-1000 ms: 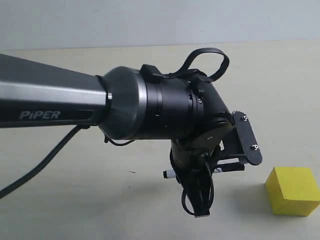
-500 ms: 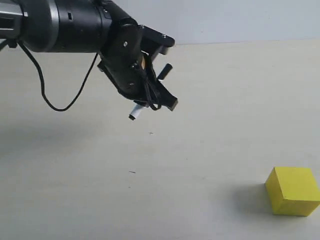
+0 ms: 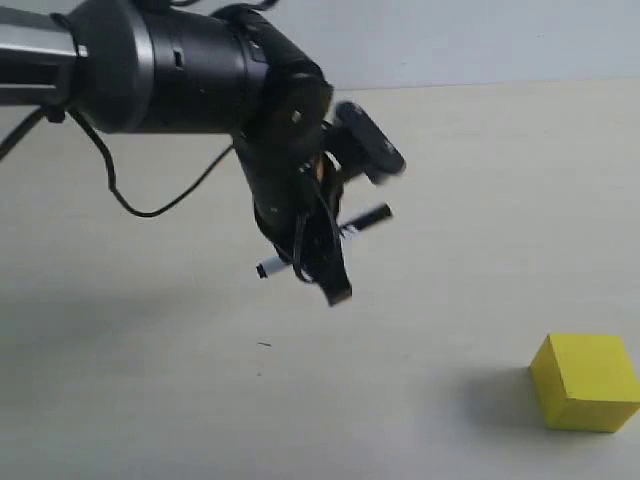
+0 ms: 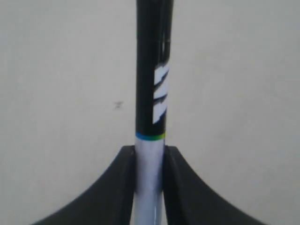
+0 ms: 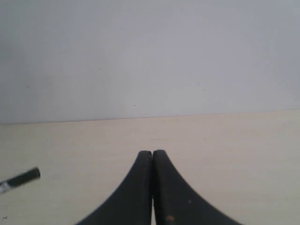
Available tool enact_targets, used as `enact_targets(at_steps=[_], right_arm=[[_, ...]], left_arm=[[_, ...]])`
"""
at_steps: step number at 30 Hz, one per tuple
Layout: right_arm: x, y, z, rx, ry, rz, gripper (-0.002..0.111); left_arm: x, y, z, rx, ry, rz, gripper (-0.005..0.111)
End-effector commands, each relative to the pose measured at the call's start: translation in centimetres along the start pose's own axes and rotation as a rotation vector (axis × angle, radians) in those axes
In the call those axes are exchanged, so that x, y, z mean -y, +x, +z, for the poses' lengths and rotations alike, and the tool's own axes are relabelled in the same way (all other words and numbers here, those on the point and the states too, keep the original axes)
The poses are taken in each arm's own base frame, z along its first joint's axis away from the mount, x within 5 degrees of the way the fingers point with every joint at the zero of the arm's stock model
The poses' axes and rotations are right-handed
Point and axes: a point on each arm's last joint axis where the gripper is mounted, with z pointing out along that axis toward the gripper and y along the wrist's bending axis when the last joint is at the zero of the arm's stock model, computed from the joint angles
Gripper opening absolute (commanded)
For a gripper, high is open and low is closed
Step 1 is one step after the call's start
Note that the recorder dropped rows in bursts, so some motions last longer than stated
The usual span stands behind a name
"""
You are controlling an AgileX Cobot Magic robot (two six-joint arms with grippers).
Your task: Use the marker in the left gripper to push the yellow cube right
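Yellow cube [image 3: 585, 382], exterior view: we see it resting on the pale table [image 3: 450, 250] at the lower right, a matte block with sharp edges, well apart from the arm.
Left arm, exterior view: the thick black-and-grey left arm [image 3: 170, 65] reaches in from the upper left and bends down at the wrist, which hangs above the table with a loose black cable [image 3: 130, 200] looping beneath.
Left gripper, exterior view: the left gripper [image 3: 325, 265] points down and is clamped around the marker [image 3: 362, 221], which lies crosswise and slightly tilted, black cap end toward the cube and white end away from it, clear of the table.
Left gripper, left wrist view: the two curved black fingers [image 4: 119, 187] of the left gripper [image 4: 150, 154] press on either side of the glossy white barrel, with no gap showing.
Marker, left wrist view: the marker [image 4: 151, 93] runs straight out from the fingers, with a thin coloured band where the white barrel meets the black cap and white lettering on the cap.
Right gripper, right wrist view: the smooth black fingertips of the right gripper [image 5: 152, 154] meet with nothing between them.
Surroundings, right wrist view: we see the marker's black cap end [image 5: 21, 178] at the picture's edge and a plain grey wall [image 5: 150, 56] behind the table [image 5: 234, 140].
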Motion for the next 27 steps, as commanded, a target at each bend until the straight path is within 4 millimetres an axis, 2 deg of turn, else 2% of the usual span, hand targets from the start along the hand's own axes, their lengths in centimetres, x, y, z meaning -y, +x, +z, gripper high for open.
enact_targets(at_steps=[1, 3, 8, 10, 15, 22, 27], right_arm=[[0.0, 0.1, 0.0, 0.005, -0.001, -0.005, 0.0], [0.0, 0.1, 0.0, 0.005, -0.001, -0.005, 0.0], [0.0, 0.1, 0.0, 0.005, -0.001, -0.005, 0.0], [0.0, 0.1, 0.0, 0.005, -0.001, -0.005, 0.0], [0.0, 0.1, 0.0, 0.005, -0.001, -0.003, 0.0], [0.0, 0.1, 0.0, 0.005, -0.001, -0.005, 0.0], [0.0, 0.1, 0.0, 0.005, -0.001, -0.003, 0.0]], left_arm=[[5.4, -1.6, -0.6, 0.044, 0.029, 0.469, 0.0], [6.7, -2.9, -0.8, 0.156, 0.002, 0.503, 0.0], [7.5, -2.6, 1.6, 0.083, 0.036, 0.596, 0.0], [7.9, -3.0, 2.2, 0.13, 0.049, 0.593, 0.0], [8.1, -3.7, 2.1, 0.208, 0.054, 0.589, 0.0], [9.2, -3.9, 2.7, 0.212, 0.062, 0.61, 0.0], [10.0, -5.1, 3.2, 0.228, 0.06, 0.61, 0.0]])
